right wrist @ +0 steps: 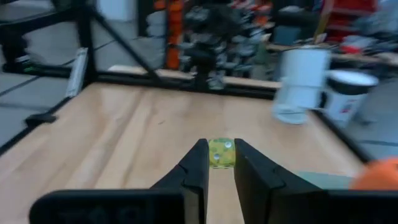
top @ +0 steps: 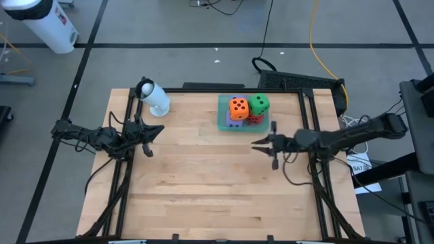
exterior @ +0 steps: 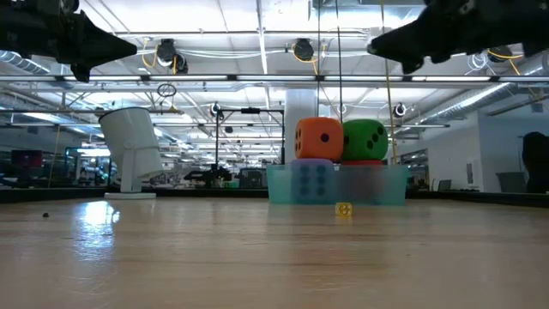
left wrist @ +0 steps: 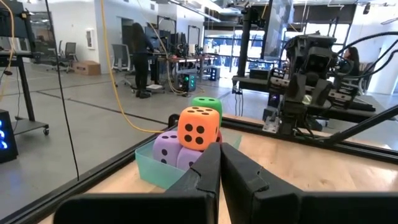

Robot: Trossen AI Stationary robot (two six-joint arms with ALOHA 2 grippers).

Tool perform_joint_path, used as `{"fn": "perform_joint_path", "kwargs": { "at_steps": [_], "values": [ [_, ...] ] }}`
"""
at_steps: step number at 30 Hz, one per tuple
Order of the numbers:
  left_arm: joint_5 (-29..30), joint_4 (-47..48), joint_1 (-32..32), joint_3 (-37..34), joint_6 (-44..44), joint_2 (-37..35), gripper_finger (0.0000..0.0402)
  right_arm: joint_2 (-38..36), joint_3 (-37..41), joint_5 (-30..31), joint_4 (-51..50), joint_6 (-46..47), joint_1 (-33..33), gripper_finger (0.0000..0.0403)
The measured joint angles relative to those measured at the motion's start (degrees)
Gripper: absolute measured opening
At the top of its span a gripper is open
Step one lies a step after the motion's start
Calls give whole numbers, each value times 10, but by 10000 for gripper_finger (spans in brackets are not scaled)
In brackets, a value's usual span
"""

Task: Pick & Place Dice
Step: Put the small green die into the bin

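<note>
The teal tray (top: 222, 120) at the table's far middle holds the dice. An orange die (top: 238, 106) and a green die (top: 259, 104) sit on top. A purple die (left wrist: 166, 149) and a red die (top: 254, 118) lie under them. My right gripper (right wrist: 221, 146) hangs high over the table just near of the tray, pointing level toward the left edge, shut on a small yellow die (right wrist: 221, 154). My left gripper (left wrist: 219, 149) waits shut at the left edge, raised and level. My right gripper pinches the small yellow die's two opposite sides (right wrist: 212, 155) between its fingertips. The fingers (right wrist: 198, 163) lie level and point toward the table's left side. The die fills the gap between them and is lifted clear of the table.
A white cup (top: 155, 98) stands at the far left corner. In the low view a small yellow die (exterior: 343, 209) shows at table height just before the tray, far below the raised gripper. Bare wood fills the near half of the table (top: 217, 196).
</note>
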State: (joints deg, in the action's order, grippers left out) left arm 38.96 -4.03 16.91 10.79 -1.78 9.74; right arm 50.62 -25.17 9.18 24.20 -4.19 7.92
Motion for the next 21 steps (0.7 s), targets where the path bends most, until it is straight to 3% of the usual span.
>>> {"fn": "perform_joint_path", "kwargs": {
  "at_steps": [4,13,18,21],
  "values": [
    [0,0,0,0,-1,0,19,-85,36,45,-5,-1,13,46],
    [0,0,0,0,-3,0,19,-256,96,19,-83,-27,10,45],
    [0,0,0,0,0,0,19,-313,117,9,-101,-16,-12,45],
    [0,0,0,0,-1,0,19,-333,120,-32,-133,-11,-32,45]
  ]
}}
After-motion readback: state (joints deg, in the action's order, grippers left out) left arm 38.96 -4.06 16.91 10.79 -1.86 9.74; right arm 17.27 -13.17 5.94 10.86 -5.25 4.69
